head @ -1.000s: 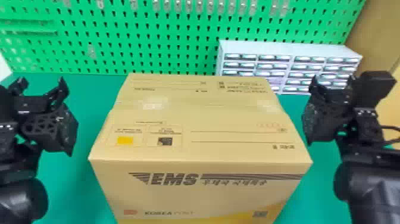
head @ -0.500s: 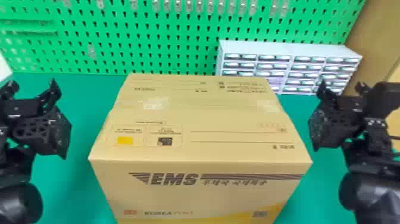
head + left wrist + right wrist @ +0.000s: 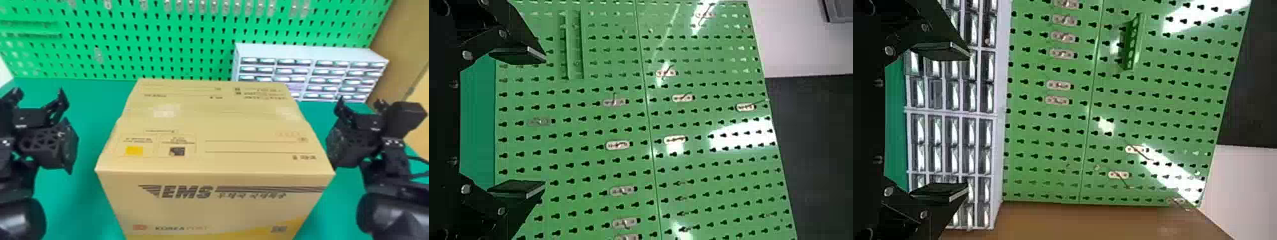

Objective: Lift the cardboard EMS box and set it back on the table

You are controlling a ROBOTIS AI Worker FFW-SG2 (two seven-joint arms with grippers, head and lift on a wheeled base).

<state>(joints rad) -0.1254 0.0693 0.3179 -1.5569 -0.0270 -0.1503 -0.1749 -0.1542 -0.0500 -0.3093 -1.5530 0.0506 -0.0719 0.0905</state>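
Head view: the cardboard EMS box (image 3: 214, 127) sits upright and closed in the middle of the frame, running down past the bottom edge, with the green table (image 3: 92, 99) around it. Its top bears a small yellow square toward the left. The left pincer (image 3: 40, 95) is at the left edge of the frame, apart from the box; the right pincer (image 3: 360, 103) is at the right, near the box's right side, and whether its black housing touches the cardboard is hard to say from this angle. Behind, the green pegboard (image 3: 153, 48) spans the top, and a pale drawer cabinet (image 3: 309, 52) stands at the upper right.

In the left wrist view, the left pincer (image 3: 545, 121) has its fingers spread wide with nothing between them. In the right wrist view, the right pincer (image 3: 968, 120) is likewise spread and empty, the drawer cabinet lying beyond its fingers.
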